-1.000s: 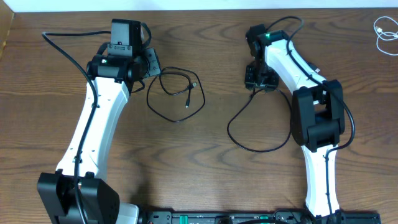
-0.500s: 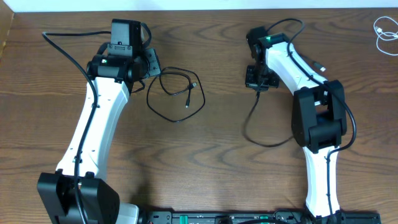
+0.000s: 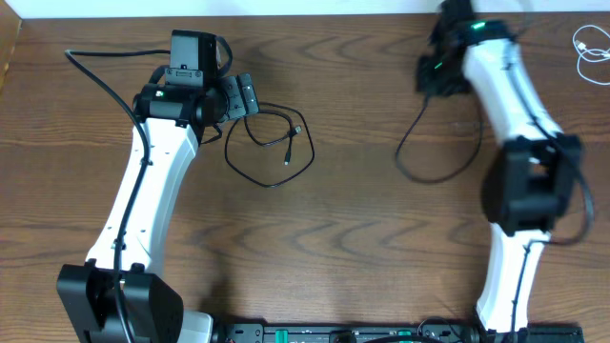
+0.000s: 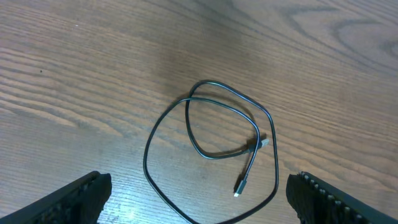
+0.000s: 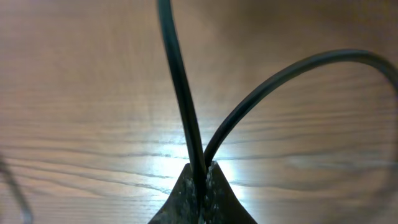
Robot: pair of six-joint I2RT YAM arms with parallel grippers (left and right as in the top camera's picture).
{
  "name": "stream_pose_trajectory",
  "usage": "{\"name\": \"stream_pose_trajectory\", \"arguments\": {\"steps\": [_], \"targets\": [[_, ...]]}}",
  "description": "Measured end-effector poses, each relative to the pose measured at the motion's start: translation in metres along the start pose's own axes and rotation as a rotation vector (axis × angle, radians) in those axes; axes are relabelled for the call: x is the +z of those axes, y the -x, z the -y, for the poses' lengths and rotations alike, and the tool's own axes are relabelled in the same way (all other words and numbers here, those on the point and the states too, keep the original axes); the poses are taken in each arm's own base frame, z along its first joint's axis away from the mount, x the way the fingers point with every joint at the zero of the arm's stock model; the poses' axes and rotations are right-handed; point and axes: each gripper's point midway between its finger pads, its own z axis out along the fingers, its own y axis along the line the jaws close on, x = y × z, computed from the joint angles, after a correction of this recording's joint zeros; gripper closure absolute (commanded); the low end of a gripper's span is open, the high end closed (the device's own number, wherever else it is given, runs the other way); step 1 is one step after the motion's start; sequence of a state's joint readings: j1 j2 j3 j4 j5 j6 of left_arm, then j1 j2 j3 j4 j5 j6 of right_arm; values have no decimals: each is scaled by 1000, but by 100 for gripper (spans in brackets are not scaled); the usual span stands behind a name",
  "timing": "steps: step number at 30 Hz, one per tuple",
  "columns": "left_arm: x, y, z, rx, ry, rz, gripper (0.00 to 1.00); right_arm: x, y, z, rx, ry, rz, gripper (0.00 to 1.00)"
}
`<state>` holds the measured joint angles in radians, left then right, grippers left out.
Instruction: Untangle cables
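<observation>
Counter (image 3: 334, 257): dark wood grain, seen from overhead with both arms reaching toward the far edge.

Left gripper (image 3: 240, 97): jaws spread wide, holding nothing. In the left wrist view its two dark fingers (image 4: 81, 200) sit in the bottom corners with the looped black cable in view between them. It hovers just beside the far-left edge of the looped black cable (image 3: 272, 143) and does not touch it.

Looped black cable (image 4: 217, 155): thin, lying flat on the counter, right of the left gripper and in the left half of the scene.
- One large outer loop with a smaller loop inside it.
- The strands cross at the top of the coil.
- Both small plug ends lie within the outer loop, one near the crossing of the inner loop, the other lower down and pointing at the wrist camera.

Right gripper (image 3: 434, 71): up near the back edge of the counter, jaws pressed together on the second black cable (image 3: 400, 152). The right wrist view shows the jaw tips (image 5: 202, 180) pinching a fold of it.
- Two strands of the second black cable (image 5: 180, 93) leave the pinch, one going straight up the frame and the other arcing off to the right.
- From overhead the cable falls from the jaws in an open loop toward the middle of the counter.
- Its far part passes behind the white arm link. I cannot tell where it ends, and no plug is visible.

White cable (image 3: 591, 48): small loose coil at the far right corner, well apart from both black cables and both grippers.

The two black cables lie well apart with bare counter between them.
</observation>
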<state>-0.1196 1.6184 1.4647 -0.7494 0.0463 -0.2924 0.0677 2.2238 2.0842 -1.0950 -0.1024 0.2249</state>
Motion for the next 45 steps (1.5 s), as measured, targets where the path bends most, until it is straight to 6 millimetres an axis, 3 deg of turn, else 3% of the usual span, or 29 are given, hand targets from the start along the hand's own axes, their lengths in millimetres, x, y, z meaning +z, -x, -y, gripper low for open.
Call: {"name": "stream_pose_trajectory", "arguments": {"steps": [5, 8, 10, 12, 16, 22, 28, 35, 45], "targets": [[0, 0, 0, 0, 1, -2, 4, -121, 49, 41, 79, 17, 289, 99], [0, 0, 0, 0, 1, -1, 4, -197, 57, 78, 142, -7, 452, 99], [0, -1, 0, 0, 1, -2, 4, -237, 54, 102, 187, -35, 534, 99], [0, -1, 0, 0, 1, -2, 4, -268, 48, 122, 238, -68, 596, 99], [0, -1, 0, 0, 1, -2, 4, -295, 36, 170, 354, -151, 647, 99], [0, 0, 0, 0, 1, -2, 4, -299, 20, 242, 519, -289, 644, 99], [0, -1, 0, 0, 1, -2, 4, -283, 12, 296, 632, -392, 610, 99], [0, 0, 0, 0, 1, -2, 4, -236, -4, 355, 756, -448, 501, 99], [0, 0, 0, 0, 1, -2, 4, -148, -23, 437, 902, -525, 385, 99]]}}
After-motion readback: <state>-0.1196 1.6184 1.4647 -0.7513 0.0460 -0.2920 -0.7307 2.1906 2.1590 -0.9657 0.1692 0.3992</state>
